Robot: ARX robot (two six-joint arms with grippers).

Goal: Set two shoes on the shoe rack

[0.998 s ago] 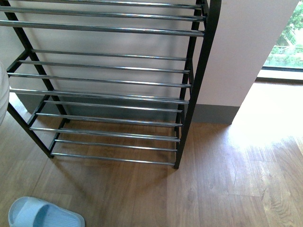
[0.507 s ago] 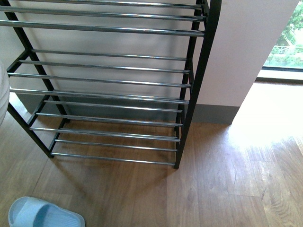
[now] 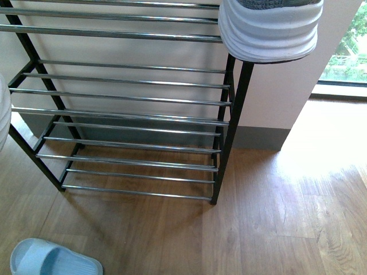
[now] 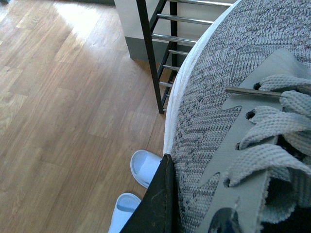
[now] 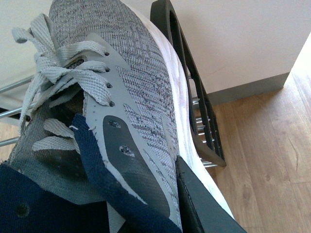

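Evidently for a set-down on an upper shelf, the right sneaker (image 3: pixel 269 31) is held high at 1 o'clock in the front view. A rounded end of its white sole overlaps the top of the right upright of the rack (image 3: pixel 227 143); whether the bars are touched cannot be told. In the right wrist view it is seen clamped by the right gripper (image 5: pixel 121 208), with one black finger (image 5: pixel 194 204) pressed along the sole's side. The sole is thus kept downward for the bars. The left sneaker (image 4: pixel 228 97) is likewise gripped by the left gripper (image 4: pixel 223 213), a dark finger (image 4: pixel 155 204) lying against its knit side. A white sliver (image 3: pixel 3 112) at 9 o'clock in the front view, beside the rack's left end, is probably its sole, and it is judged to be waiting its turn. No shoe is seen on the shelves in view. Two slides (image 4: pixel 145 167) are left on the floor, one (image 3: pixel 51 260) at 7 o'clock in the front view, apart from the rack's foot. Against the earlier frames, the right sneaker has been brought into view where the upright's top stood bare; sliver, slide and rack are unchanged.
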